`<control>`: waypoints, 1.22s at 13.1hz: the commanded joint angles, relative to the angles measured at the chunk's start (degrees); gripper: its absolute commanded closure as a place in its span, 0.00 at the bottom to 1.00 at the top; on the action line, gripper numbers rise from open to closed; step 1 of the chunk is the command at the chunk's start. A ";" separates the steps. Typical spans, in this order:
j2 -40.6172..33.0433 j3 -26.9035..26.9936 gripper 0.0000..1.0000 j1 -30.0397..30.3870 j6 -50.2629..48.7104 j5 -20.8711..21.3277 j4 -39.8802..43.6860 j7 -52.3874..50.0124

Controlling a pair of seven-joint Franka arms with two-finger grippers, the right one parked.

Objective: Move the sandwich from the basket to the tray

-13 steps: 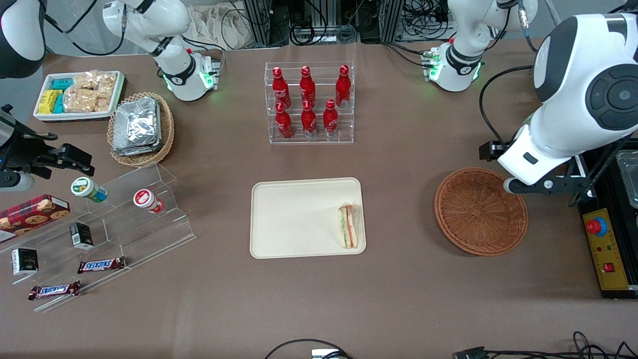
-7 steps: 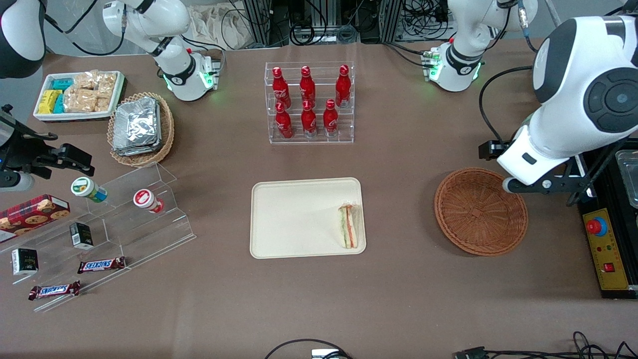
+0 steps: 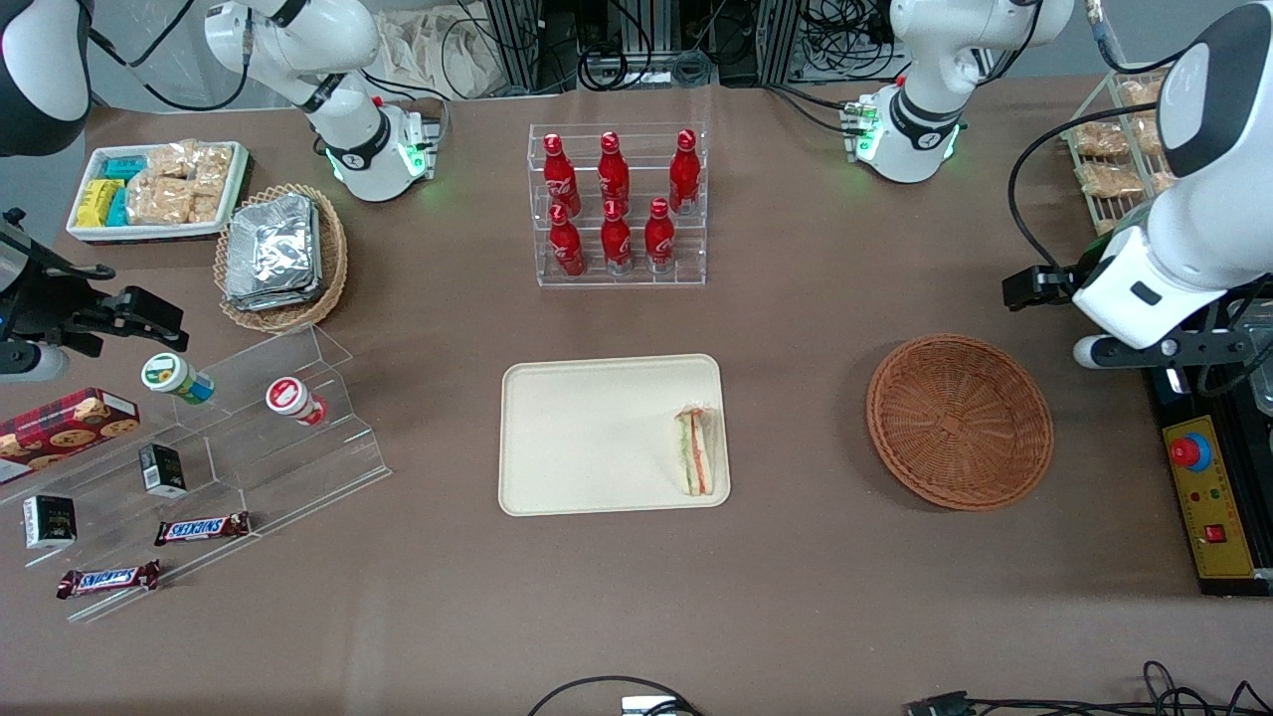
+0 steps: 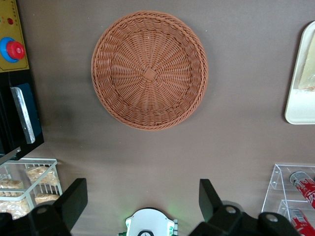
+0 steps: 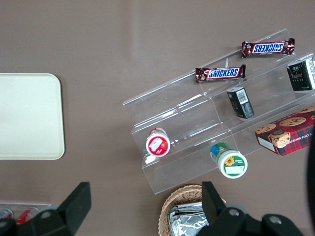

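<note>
The sandwich [image 3: 696, 452] lies on the cream tray [image 3: 597, 428], at the tray's edge nearest the basket. The reddish-brown wicker basket [image 3: 960, 421] stands beside the tray toward the working arm's end of the table, with nothing in it [image 4: 149, 76]. My left gripper [image 3: 1144, 343] hangs high above the table beside the basket, at the working arm's end. It is open [image 4: 142, 189], its fingers wide apart with nothing between them. A corner of the tray [image 4: 300, 108] shows in the left wrist view.
A clear rack of red bottles [image 3: 617, 204] stands farther from the front camera than the tray. A yellow control box with a red button [image 3: 1208, 492] sits by the basket. A wire rack of snack packets [image 3: 1114, 159] is at the working arm's end.
The left arm has pulled away from above the basket's rim toward the working arm's end of the table, uncovering the wire rack. Sandwich, tray and basket have not moved.
</note>
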 commanded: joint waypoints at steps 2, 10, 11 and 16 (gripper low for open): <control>-7.84 -4.53 0.00 5.13 8.79 0.10 -11.22 0.07; -7.86 -4.18 0.00 5.67 10.84 -0.08 -12.57 -0.11; -7.86 -4.18 0.00 5.67 10.84 -0.08 -12.74 -0.11; -7.86 -4.00 0.00 5.67 10.84 -0.35 -12.48 -0.72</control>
